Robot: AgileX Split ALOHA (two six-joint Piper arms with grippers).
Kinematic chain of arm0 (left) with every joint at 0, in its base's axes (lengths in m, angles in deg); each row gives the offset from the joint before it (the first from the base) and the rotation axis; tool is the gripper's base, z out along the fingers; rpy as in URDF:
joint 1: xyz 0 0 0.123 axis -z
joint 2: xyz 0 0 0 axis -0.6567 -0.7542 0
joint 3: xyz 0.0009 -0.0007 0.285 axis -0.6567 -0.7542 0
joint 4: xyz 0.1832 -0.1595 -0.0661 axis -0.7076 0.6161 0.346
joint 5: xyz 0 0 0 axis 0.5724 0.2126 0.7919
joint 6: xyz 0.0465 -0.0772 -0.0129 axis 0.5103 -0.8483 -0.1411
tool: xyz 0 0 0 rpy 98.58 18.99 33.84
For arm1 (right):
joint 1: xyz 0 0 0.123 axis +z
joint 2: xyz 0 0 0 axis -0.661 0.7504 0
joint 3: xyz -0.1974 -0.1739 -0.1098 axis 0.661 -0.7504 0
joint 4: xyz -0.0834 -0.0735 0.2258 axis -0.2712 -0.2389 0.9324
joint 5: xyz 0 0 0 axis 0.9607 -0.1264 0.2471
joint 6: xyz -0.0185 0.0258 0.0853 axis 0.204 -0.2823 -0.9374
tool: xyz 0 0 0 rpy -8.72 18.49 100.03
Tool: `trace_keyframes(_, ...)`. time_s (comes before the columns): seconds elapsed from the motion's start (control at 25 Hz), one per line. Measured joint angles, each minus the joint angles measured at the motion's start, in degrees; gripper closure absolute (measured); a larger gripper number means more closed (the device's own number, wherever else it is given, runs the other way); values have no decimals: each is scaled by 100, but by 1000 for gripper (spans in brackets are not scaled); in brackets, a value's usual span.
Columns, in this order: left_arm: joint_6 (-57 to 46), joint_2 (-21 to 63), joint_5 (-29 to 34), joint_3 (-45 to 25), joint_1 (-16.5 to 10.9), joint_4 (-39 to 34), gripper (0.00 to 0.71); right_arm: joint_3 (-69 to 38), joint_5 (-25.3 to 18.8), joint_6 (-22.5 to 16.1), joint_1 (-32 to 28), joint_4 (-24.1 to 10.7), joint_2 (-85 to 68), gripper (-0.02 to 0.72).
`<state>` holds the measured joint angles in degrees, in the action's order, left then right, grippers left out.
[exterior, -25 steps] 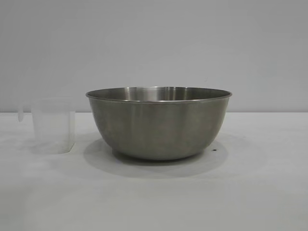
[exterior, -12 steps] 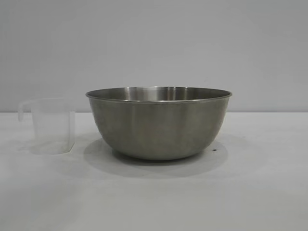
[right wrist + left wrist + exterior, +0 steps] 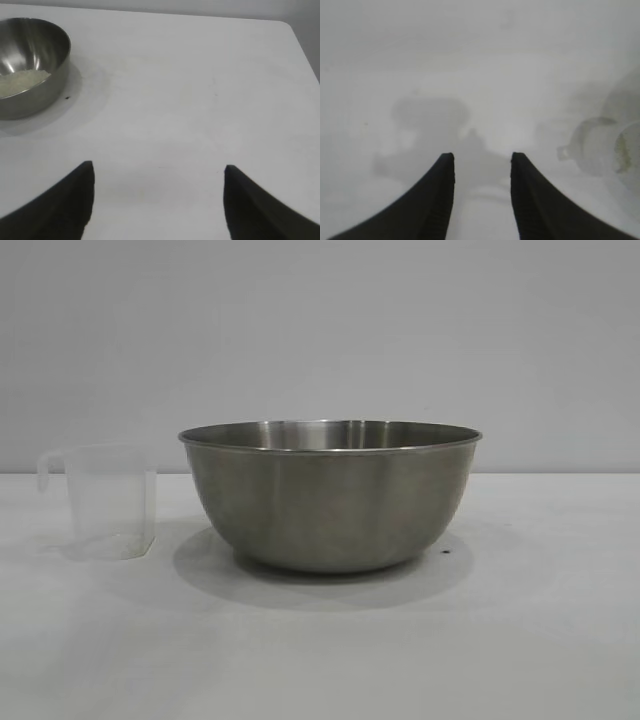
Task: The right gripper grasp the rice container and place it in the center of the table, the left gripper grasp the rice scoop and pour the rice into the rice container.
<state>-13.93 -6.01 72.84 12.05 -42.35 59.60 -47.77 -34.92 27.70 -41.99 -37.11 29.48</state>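
White table [image 3: 560, 640]: one rice container [image 3: 330, 500], one rice scoop [image 3: 108, 502], both grippers released.

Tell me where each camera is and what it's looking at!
Exterior view: level with the table, facing the rice container and rice scoop; no arms show.
Left wrist view: on the left arm, looking down past the open left gripper at the table.
Right wrist view: on the right arm, behind the open right gripper.
The exterior and right wrist views share the rice container; only the right wrist view shows rice inside.
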Motion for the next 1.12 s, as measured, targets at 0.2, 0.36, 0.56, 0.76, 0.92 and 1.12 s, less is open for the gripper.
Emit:
trace_keyframes(0.2,35,362,555,0,0,0,325,0,0,0,0,0,0,229)
trace_keyframes(0.36,154,674,1103,0,0,0,325,0,0,0,0,0,0,229)
trace_keyframes(0.56,199,1116,1726,0,0,37,325,0,0,0,0,0,0,229)
trace_keyframes(0.76,217,1664,1887,0,0,49,325,0,0,0,0,0,0,229)
trace_keyframes(0.92,217,2300,1909,-117,0,70,325,0,0,0,0,0,0,229)
trace_keyframes(1.12,217,3236,1979,-597,0,80,325,0,0,0,0,0,0,229)
